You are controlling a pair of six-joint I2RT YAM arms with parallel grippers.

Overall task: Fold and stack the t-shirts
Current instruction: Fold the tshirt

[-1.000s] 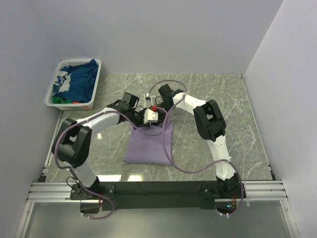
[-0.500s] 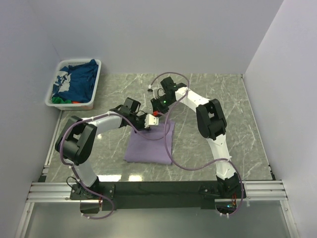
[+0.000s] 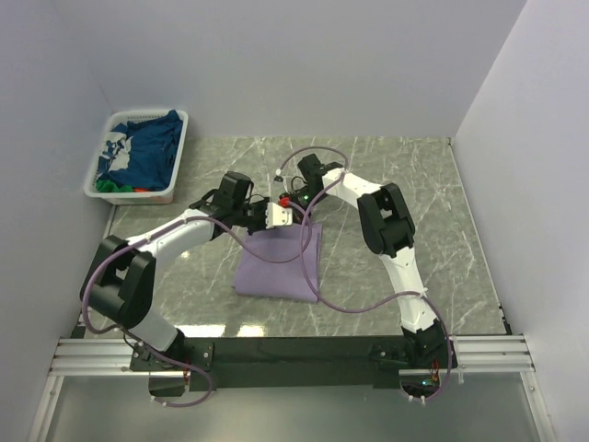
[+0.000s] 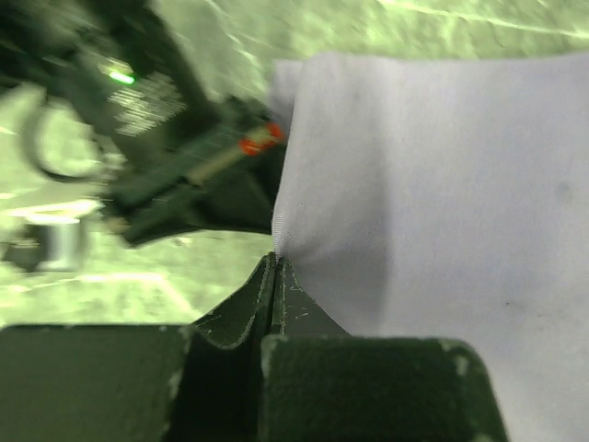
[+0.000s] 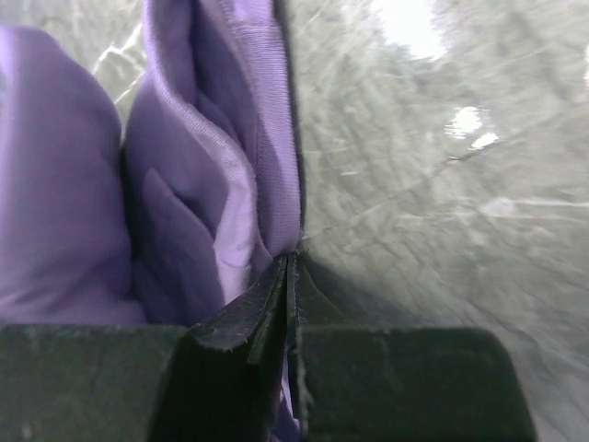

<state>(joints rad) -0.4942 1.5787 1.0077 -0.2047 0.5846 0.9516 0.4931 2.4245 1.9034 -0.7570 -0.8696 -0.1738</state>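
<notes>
As the left claw (image 4: 274, 263) and right claw (image 5: 290, 262) pinch the shirt (image 3: 276, 267) by its far edge, uneven pulling could slip it loose or skew the fold.

I work in a robotics lab cell, a rig set up for trials rather than a lived-in room. My bench (image 3: 414, 175) is a grey marble-patterned slab, boxed in at the back and on both sides by plain white panels (image 3: 294, 64). A bare aluminium rail (image 3: 101, 354) of slotted framing runs along its near edge. My left arm (image 3: 175, 235) and right arm (image 3: 391, 239) are bolted there side by side on a black base plate (image 3: 294, 352). Purple cables (image 3: 318, 152) loop openly along both arms. The one household thing is a white slatted basket (image 3: 180, 152) of t-shirts (image 3: 147, 147) in the far left corner.
</notes>
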